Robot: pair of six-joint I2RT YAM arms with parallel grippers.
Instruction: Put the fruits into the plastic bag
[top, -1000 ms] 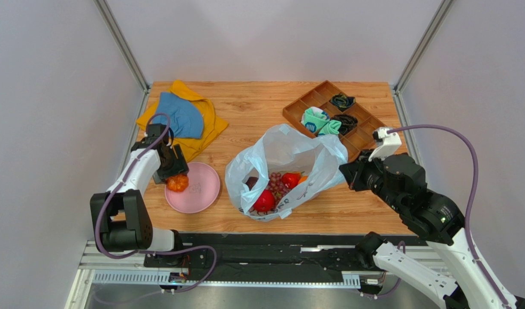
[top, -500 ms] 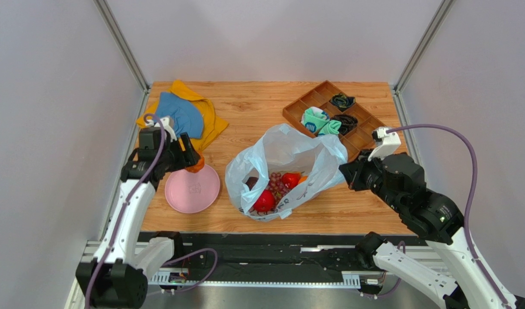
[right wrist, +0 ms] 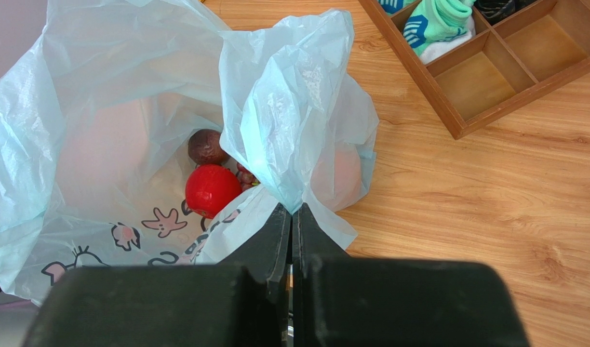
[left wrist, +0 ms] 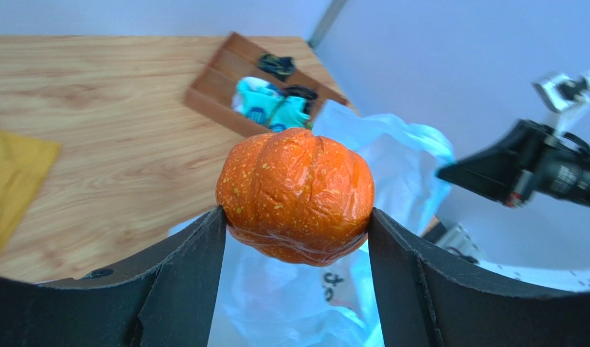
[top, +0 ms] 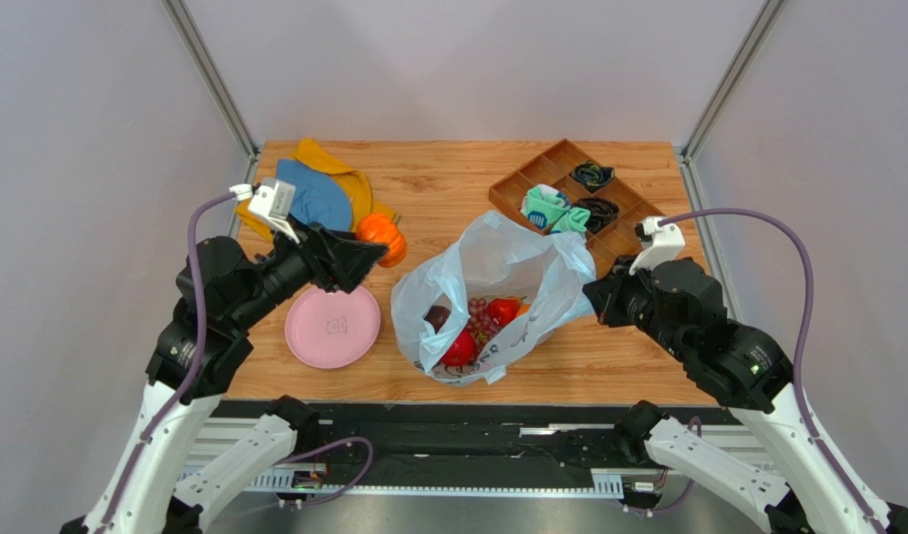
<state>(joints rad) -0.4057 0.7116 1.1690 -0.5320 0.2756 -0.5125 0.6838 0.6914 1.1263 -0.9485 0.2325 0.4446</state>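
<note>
My left gripper (top: 369,251) is shut on the small orange (top: 381,237) pumpkin, ribbed and speckled, and holds it in the air left of the plastic bag (top: 492,267). The pale blue bag lies open on the table. Inside it are red apples (top: 460,347), a dark plum (top: 436,318) and grapes (top: 479,317). My right gripper (top: 594,300) is shut on the bag's right rim (right wrist: 291,189) and holds it up. In the right wrist view a red apple (right wrist: 212,190) and the plum (right wrist: 207,147) show inside the bag.
An empty pink plate (top: 334,325) sits left of the bag. A blue cloth on a yellow cloth (top: 314,198) lies at the back left. A wooden divided tray (top: 587,206) with socks and cables stands at the back right.
My left gripper lifted the pumpkin off the pink plate and carried it up and right toward the bag. The right gripper kept its hold on the bag rim.
</note>
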